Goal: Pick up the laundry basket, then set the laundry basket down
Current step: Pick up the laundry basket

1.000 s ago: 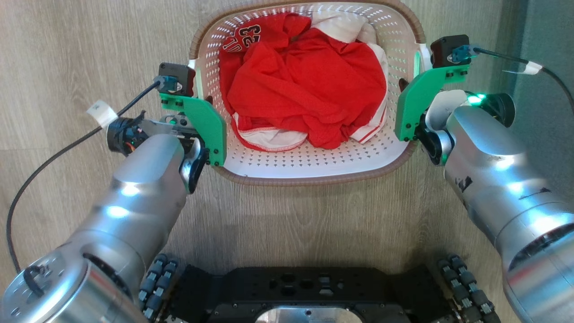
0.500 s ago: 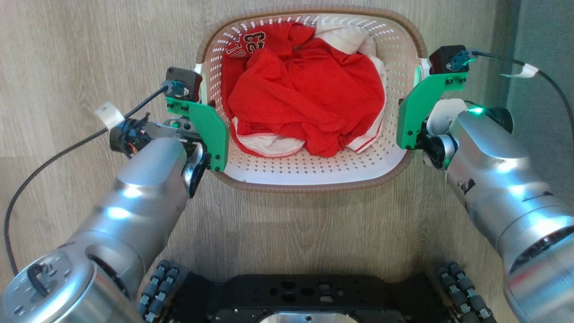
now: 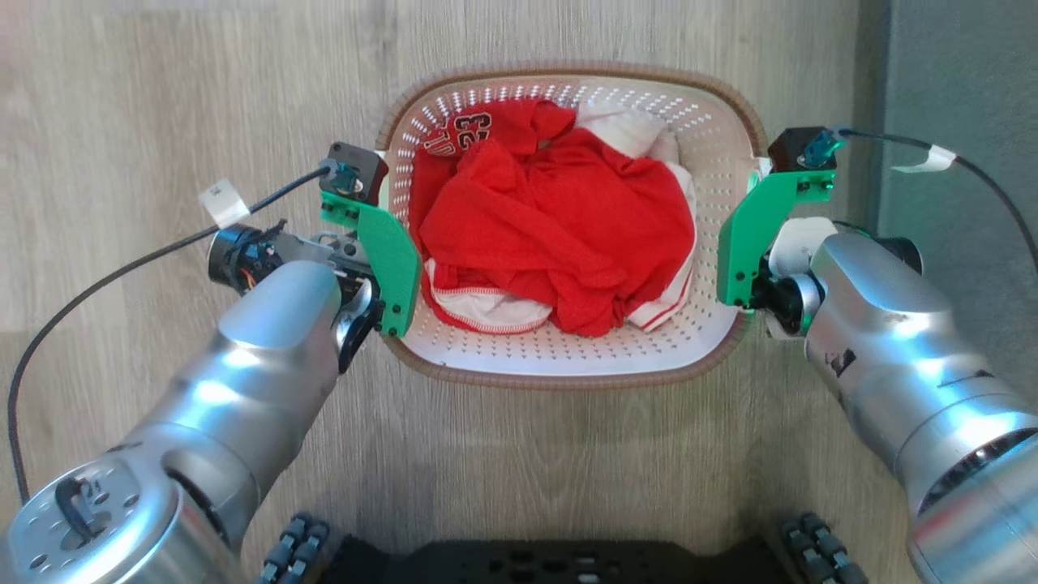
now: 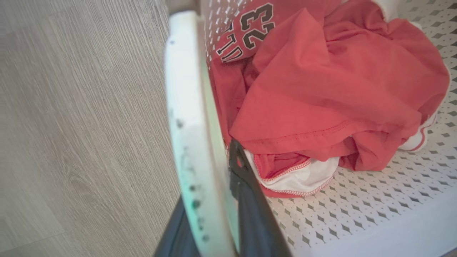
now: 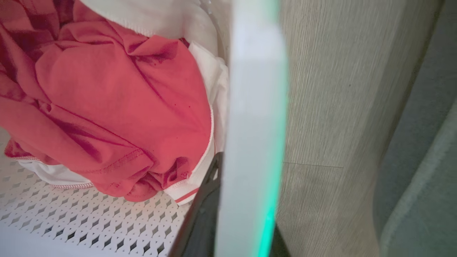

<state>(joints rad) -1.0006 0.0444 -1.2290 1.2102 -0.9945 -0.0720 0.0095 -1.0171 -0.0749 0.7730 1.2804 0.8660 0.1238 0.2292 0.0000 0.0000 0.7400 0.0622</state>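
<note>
The laundry basket (image 3: 559, 380) sits between the two claws, with one claw on each short side. It is white with lots of little holes and a brown edge. From these pictures one cannot tell if it rests on the floor or hangs just above it.

The left claw (image 4: 209, 178) is clamped on the white handle (image 4: 185, 107) on its side of the basket. One dark finger (image 4: 246, 200) is inside the basket and the other is outside, with the handle squeezed between them. The right claw (image 5: 246, 200) grips the other handle (image 5: 255, 107) the same way, and its inner finger (image 5: 203, 207) presses against the handle.

Just past each inner finger lies a heap of red clothes (image 3: 559, 235). The heap almost touches the fingers. A red shirt with the number 23 (image 3: 473, 130) is at the back of the basket, on the left claw's side. A white cloth (image 3: 624, 134) peeks out at the far end, nearer the right claw.

A green plate (image 3: 389, 251) sits on top of the left claw, and another green plate (image 3: 750, 235) tops the right one. A black cable (image 3: 122, 268) runs away from the left claw over the wood floor. Beyond the right claw is a grey strip (image 3: 957, 81).
</note>
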